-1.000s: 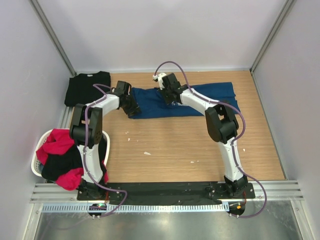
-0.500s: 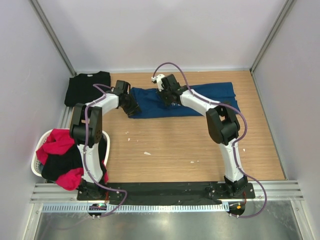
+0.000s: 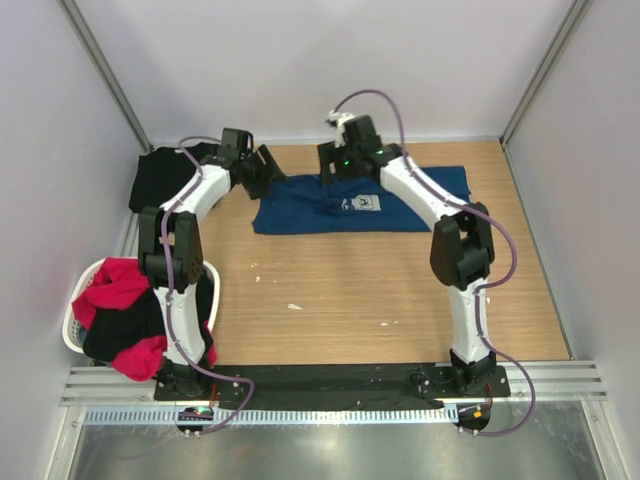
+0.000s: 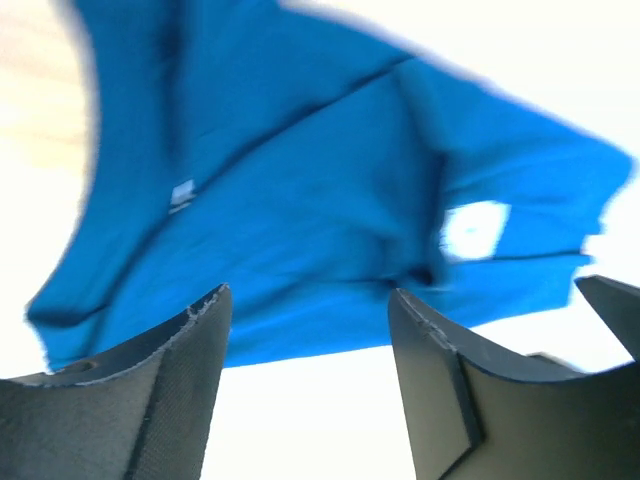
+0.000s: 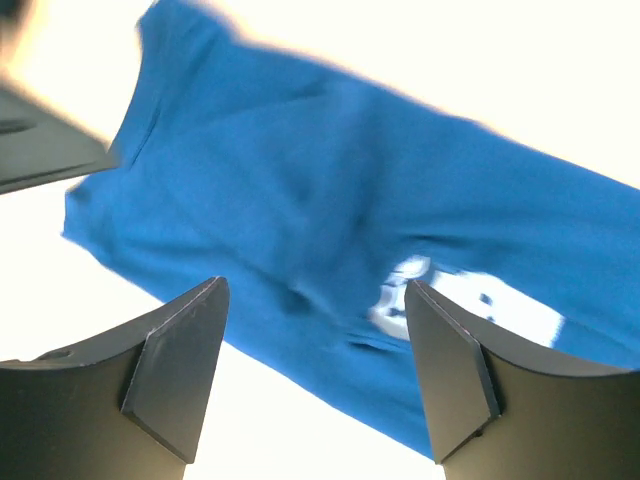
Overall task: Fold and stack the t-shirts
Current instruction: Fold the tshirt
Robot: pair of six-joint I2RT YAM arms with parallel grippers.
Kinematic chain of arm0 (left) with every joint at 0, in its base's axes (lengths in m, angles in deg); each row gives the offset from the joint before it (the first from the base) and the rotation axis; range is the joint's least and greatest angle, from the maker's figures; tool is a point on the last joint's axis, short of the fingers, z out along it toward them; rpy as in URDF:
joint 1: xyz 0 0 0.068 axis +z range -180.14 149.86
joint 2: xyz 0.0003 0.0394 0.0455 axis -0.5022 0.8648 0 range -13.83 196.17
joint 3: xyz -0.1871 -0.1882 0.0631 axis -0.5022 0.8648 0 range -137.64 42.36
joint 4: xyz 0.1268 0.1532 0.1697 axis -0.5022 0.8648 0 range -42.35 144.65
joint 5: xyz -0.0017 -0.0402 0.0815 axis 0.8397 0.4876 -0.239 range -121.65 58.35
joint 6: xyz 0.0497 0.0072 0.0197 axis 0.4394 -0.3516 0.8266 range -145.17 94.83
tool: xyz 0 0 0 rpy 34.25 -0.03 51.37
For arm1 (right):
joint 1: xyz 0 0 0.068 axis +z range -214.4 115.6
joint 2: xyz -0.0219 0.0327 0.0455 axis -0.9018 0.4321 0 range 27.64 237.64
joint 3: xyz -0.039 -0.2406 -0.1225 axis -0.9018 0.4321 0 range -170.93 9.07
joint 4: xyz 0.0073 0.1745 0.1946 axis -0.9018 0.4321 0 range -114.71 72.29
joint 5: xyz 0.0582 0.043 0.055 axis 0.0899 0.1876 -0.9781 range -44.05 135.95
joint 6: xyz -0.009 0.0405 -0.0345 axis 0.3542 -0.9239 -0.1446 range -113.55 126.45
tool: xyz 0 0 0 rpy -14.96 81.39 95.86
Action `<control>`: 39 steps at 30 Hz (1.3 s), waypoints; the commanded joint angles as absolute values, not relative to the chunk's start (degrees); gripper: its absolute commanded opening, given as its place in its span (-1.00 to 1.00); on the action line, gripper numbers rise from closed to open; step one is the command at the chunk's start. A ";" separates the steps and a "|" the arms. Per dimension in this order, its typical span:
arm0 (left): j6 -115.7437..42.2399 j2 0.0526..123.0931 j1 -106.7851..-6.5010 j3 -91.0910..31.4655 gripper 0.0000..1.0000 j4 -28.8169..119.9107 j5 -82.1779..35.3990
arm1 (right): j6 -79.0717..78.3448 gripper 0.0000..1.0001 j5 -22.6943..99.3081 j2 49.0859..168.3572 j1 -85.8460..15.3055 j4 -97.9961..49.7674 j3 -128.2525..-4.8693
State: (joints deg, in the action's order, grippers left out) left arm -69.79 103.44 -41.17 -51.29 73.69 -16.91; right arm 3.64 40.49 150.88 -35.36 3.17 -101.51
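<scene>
The navy blue t-shirt [image 3: 400, 205] lies folded flat at the back middle of the table, its pale square print [image 3: 365, 203] facing up. My left gripper [image 3: 268, 164] hovers just off its far left corner, open and empty. Over its far edge my right gripper [image 3: 335, 165] is open and empty too. The left wrist view shows the blue shirt [image 4: 330, 200] beyond the spread fingers [image 4: 200, 340]. In the right wrist view the shirt [image 5: 300, 200] and its print [image 5: 450, 300] lie below the open gripper [image 5: 315, 290]. A folded black t-shirt [image 3: 160, 185] rests at the back left.
A white basket [image 3: 75, 340] at the left edge holds a red t-shirt [image 3: 115, 285] and a black one [image 3: 125, 325]. Pale walls close in the table on three sides. Small white scraps [image 3: 294, 306] dot the wooden top.
Both grippers have opened, let go of the blue shirt and pulled up and back toward the far wall. The shirt now lies flat with its print uncovered.
</scene>
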 commanded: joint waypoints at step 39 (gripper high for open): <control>-84.32 129.87 -48.07 -79.37 0.19 59.96 -25.06 | -11.92 0.22 45.68 149.54 -37.59 4.21 -101.40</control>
